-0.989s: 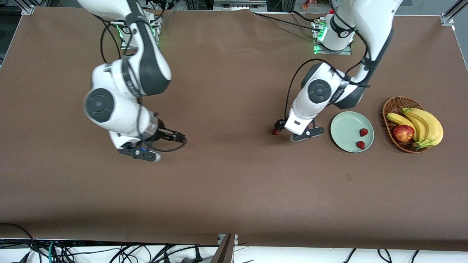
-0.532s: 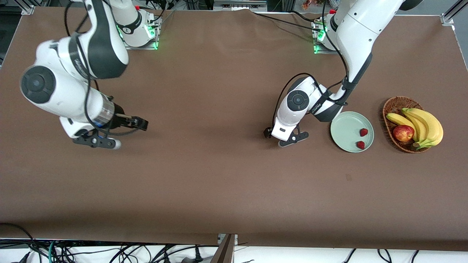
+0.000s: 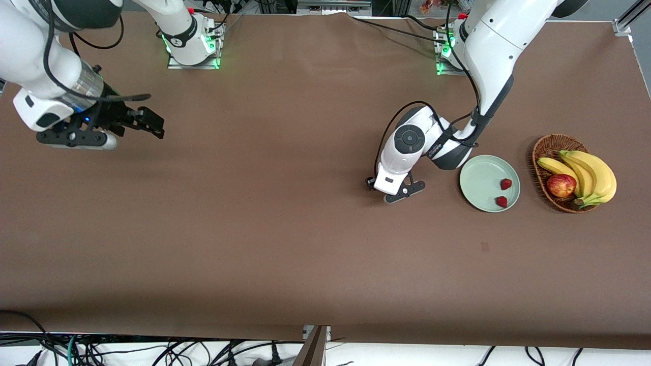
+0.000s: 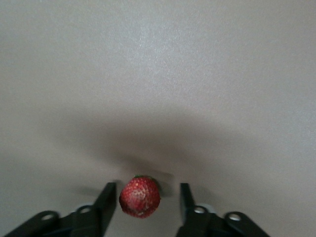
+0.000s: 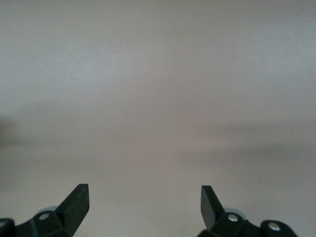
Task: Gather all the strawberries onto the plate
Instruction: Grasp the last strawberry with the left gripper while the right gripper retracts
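Now round, seeded strawberry (image 4: 140, 197) between claw (image 4: 144, 202) fingers

My front camera looks down from high across the table (image 3: 285, 244), facing both bases. My 2 wrist cameras sit above that same brown surface, each looking past its own fingertips.

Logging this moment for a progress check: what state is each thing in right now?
Left claw: open, down at the table, fingers either side of a strawberry.
Third strawberry: on the table, not yet gripped.
Two strawberries: lying in the plate.
Plate: on the table, beside the basket.
Basket: holds bananas and an apple.
Right claw: open, empty, moving over bare table.
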